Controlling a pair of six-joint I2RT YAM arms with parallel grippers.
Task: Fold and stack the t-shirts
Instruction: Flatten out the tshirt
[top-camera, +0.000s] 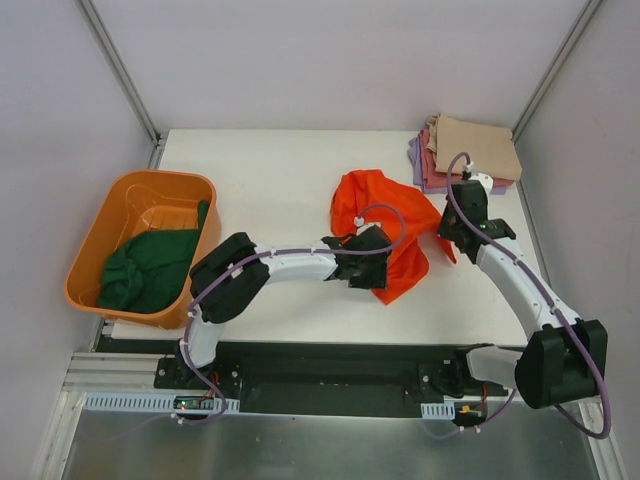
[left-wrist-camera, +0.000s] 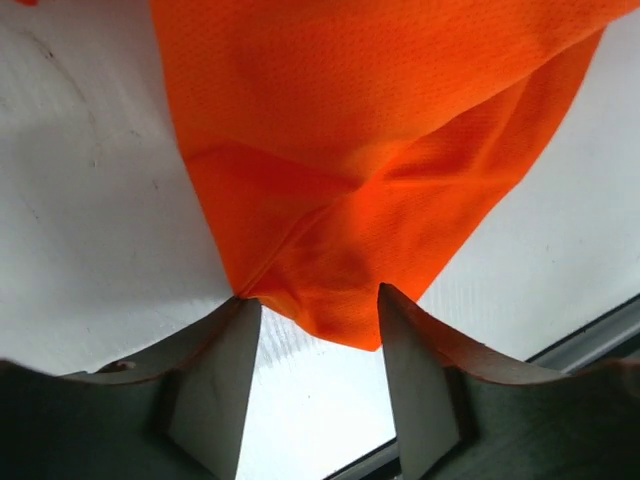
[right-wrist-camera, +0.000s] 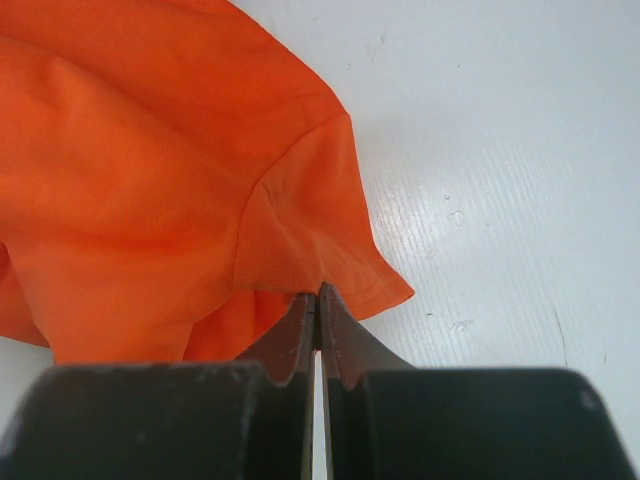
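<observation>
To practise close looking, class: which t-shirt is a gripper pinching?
The orange shirt, mid-table, pinched by the right gripper. The green shirt lies in the tub; the others form the folded stack.

the right pincer, closed, pinches a sleeve hem of the bright orange cloth t-shirt on the white worktop.

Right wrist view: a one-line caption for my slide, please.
Right hand shut on a sleeve of the orange t-shirt, over white table.
</observation>
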